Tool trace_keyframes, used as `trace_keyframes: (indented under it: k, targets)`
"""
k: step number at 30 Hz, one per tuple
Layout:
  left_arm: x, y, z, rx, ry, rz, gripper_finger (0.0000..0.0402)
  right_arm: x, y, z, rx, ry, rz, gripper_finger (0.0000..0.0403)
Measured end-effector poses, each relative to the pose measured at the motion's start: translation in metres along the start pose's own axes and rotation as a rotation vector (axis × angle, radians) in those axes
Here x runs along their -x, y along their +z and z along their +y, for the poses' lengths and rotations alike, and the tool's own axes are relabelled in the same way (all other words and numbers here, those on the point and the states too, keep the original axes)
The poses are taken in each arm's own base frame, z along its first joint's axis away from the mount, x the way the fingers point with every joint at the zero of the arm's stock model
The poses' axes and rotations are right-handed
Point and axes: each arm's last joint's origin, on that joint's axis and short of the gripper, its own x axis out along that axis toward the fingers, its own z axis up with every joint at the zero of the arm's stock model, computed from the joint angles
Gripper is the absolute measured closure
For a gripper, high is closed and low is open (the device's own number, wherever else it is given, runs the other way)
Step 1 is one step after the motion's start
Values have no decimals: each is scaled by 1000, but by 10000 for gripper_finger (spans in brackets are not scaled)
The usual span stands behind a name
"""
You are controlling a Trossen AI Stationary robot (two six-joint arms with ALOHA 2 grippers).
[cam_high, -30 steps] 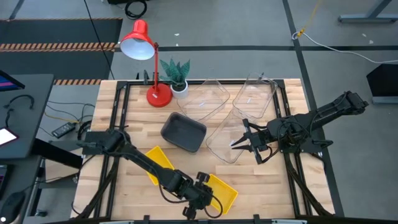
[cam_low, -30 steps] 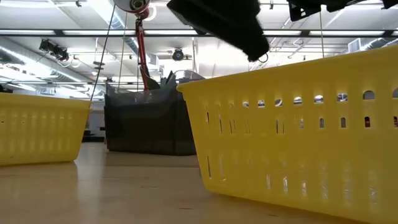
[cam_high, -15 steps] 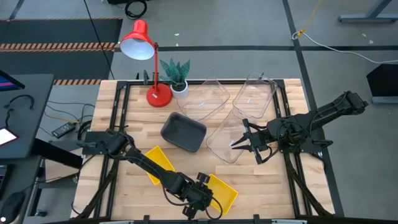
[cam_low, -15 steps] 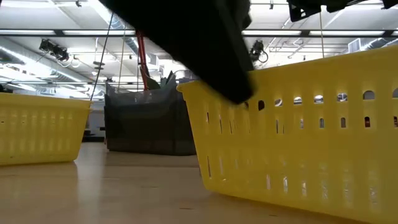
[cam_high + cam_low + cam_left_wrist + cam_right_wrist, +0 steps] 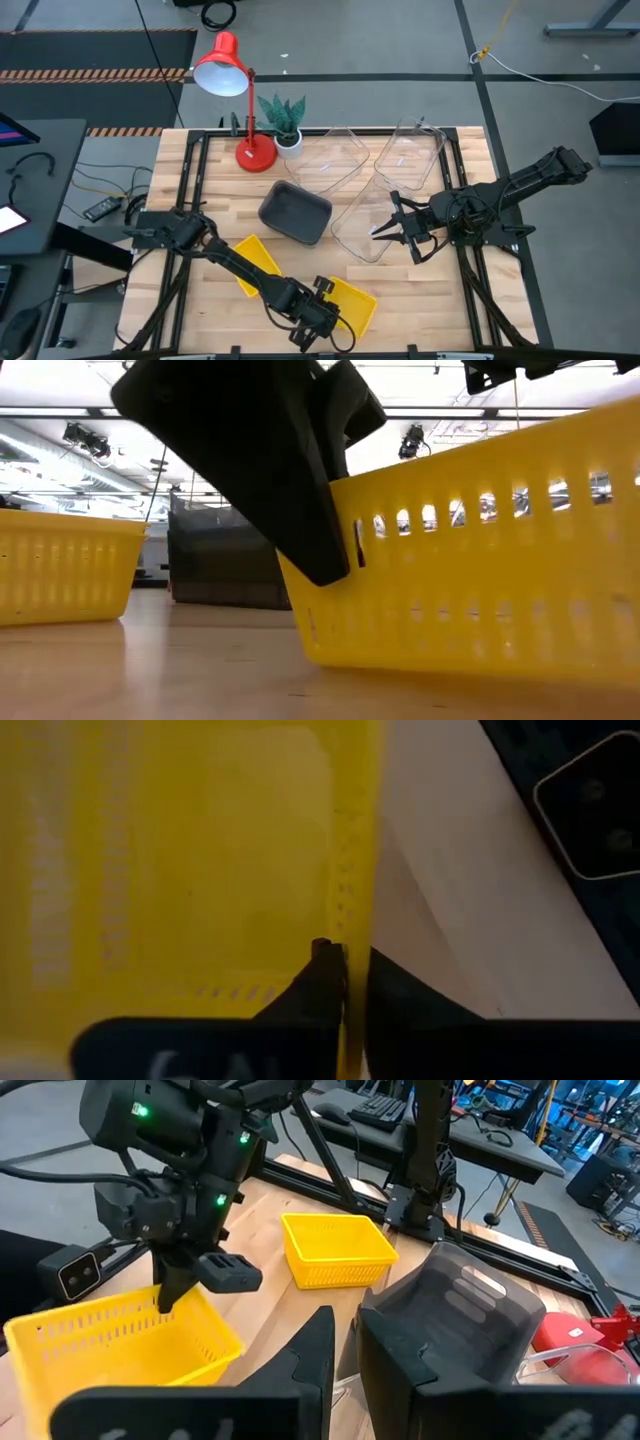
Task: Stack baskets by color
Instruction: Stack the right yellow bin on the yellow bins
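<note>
Now the left gripper (image 5: 322,322) has bitten: a second ago its fingers stood apart above the near yellow slotted plastic basket (image 5: 352,303), and in the left wrist view they are pinched together on that basket's thin side wall, one finger inside, one outside. The basket has answered at once. In the low view the yellow bin (image 5: 480,550) that sat flat a moment back is tipped, its rim slanting up away from the dark gripper (image 5: 330,555), and from above it has swung a little round the grip. So the pick is on and the lift looks to be starting, I'd say. Just behind the left gripper, towards the arm's base, the second yellow slotted basket (image 5: 255,263) sits flat on the wooden table (image 5: 210,310), close enough that dropping the held one into it should be a short carry. Further off, the dark grey plastic basket (image 5: 295,212) rests on its own, with the clear see-through baskets (image 5: 360,225) grouped beyond it. The right gripper (image 5: 385,229) hangs at the edge of the nearest clear bin, fingers drawn nearly together with nothing between them, as before, unmoved. A one-wall pinch lets the basket dangle, so expect it to swing. Nothing is stacked yet.
</note>
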Motion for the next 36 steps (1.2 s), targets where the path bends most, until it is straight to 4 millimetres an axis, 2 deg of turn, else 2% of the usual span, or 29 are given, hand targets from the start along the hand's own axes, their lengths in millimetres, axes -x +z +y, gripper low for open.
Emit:
trace_keyframes:
  k: [4, 11, 15, 21, 26, 32, 36]
  targets:
    - [15, 7, 0, -13, -26, 59, 392, 0, 0, 0, 0, 0, 0, 351]
    - [71, 22, -4, -20, -16, 211, 393, 0, 0, 0, 0, 0, 0, 351]
    - [94, 15, -10, 24, 6, 356, 393, 0, 0, 0, -1, 0, 1, 351]
    - [107, -7, -34, -19, 50, 557, 393, 0, 0, 0, -21, 1, 4, 351]
    - [118, -12, -58, -102, 103, 524, 393, 0, 0, 0, -22, 1, 5, 351]
    - [138, -17, -65, -97, 118, 489, 393, 0, 0, 0, -26, 0, 0, 351]
    - [155, -30, -67, -100, 109, 493, 394, 0, 0, 0, -28, 0, -1, 351]
